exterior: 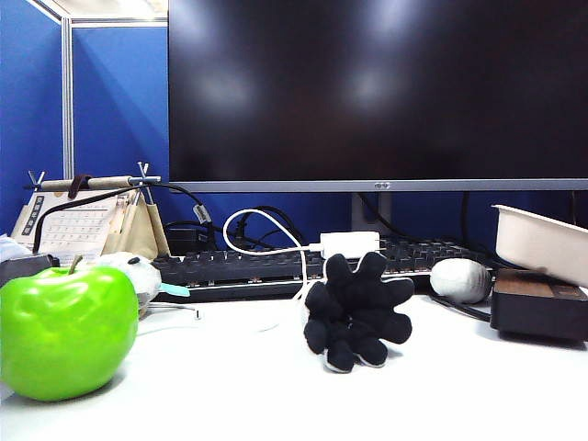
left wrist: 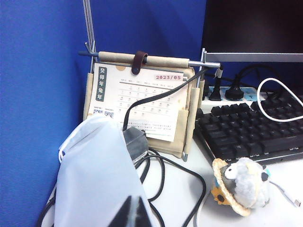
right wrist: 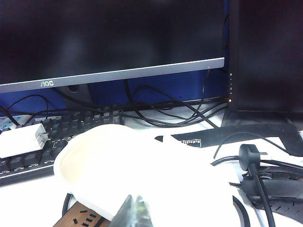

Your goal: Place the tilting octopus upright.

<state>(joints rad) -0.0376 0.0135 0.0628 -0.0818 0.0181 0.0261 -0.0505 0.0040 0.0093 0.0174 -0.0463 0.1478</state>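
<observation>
Beyond both closed grippers (left wrist: pixel 130 213) (right wrist: pixel 132 213), tilting octopus (exterior: pixel 356 312)

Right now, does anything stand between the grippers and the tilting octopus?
Neither gripper appears in the exterior view. The octopus lies on open table, black underside showing; the green apple sits well left. Nothing visible crowds it.

On the surface (exterior: pixel 230 386) lies one tilting octopus (exterior: pixel 356 312), black underside showing, at about 6 o'clock from the one monitor (exterior: pixel 377 92). One green apple (exterior: pixel 66 331) sits at 9 o'clock from it. There is one keyboard (exterior: pixel 266 269), one white charger block (exterior: pixel 350 244), one grey oval lump (exterior: pixel 459 279), one white tray (exterior: pixel 540 243), one desk calendar (left wrist: pixel 139 106) and one white plush toy (left wrist: pixel 244 184). Two grippers, one per arm: the left gripper (left wrist: pixel 130 213) and the right gripper (right wrist: pixel 134 213), each with fingers together.
</observation>
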